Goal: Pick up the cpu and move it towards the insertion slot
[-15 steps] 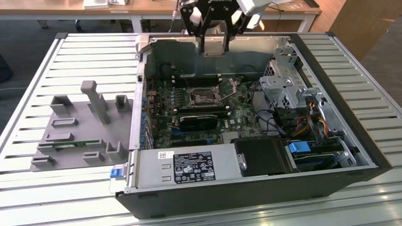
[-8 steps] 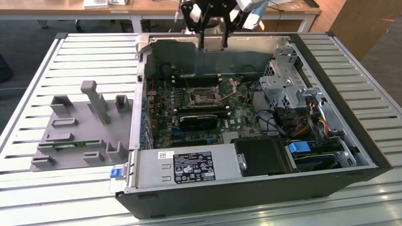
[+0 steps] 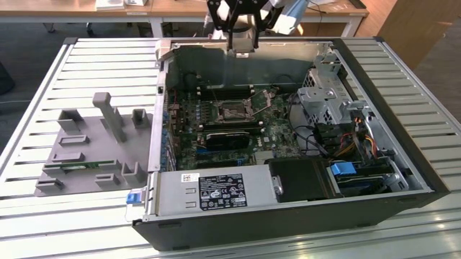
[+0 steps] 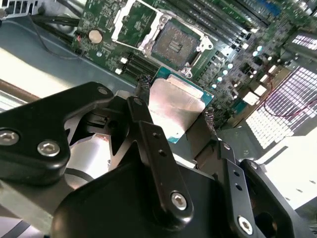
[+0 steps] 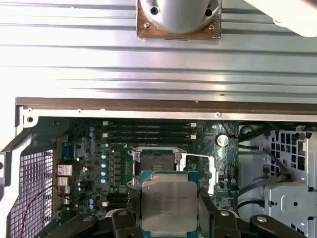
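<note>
Open air above the insertion slot (image 3: 235,111), case wall (image 3: 216,59) behind, drive cage (image 3: 327,100) (exterior view's right)

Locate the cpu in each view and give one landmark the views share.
Exterior view: the cpu hangs edge-on in the gripper above the open computer case's far wall.
Second wrist view: the cpu sits between the fingers, silver top showing.
First wrist view: the cpu is held in front of the board.
Shared landmark: the insertion slot, open, beyond the chip.
</note>
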{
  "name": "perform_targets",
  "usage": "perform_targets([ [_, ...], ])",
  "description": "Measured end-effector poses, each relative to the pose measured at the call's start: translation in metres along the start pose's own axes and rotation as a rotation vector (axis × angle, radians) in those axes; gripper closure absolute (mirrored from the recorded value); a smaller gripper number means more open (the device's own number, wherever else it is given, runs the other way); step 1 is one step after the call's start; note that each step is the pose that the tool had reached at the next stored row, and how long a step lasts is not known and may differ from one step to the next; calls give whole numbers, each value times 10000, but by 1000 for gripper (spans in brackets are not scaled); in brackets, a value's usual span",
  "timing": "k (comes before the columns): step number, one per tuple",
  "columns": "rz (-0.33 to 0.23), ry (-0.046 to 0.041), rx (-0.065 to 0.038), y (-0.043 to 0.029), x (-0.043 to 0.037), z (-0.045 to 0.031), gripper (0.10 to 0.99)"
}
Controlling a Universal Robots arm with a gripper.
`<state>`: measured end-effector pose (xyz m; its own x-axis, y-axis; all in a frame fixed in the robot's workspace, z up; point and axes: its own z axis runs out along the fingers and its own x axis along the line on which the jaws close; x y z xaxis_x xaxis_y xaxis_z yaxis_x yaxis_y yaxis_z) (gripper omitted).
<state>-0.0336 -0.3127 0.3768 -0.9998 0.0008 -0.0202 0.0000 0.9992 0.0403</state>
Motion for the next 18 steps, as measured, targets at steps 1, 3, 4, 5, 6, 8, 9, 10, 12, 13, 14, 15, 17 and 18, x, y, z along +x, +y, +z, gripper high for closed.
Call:
perform_targets([
  [1, 0, 3, 0, 22, -2, 6, 545],
  [3, 1, 7, 1, 54, -4, 15, 545],
  [4, 1, 7, 0, 64, -4, 19, 545],
  [5, 0, 8, 1, 77, -4, 24, 545],
  [6, 0, 8, 1, 82, -4, 25, 545],
  [8, 0, 8, 0, 90, -4, 29, 545],
  [9, 0, 8, 0, 95, -4, 31, 545],
  [10, 0, 9, 1, 99, -4, 32, 545],
  [12, 0, 9, 1, 108, -4, 35, 545],
  [13, 0, 8, 0, 112, -4, 38, 545],
  [14, 0, 9, 1, 117, -4, 39, 545],
  [15, 0, 10, 1, 121, -4, 40, 545],
  [17, 0, 10, 1, 130, -5, 44, 545],
  [18, 0, 10, 1, 134, -5, 45, 545],
])
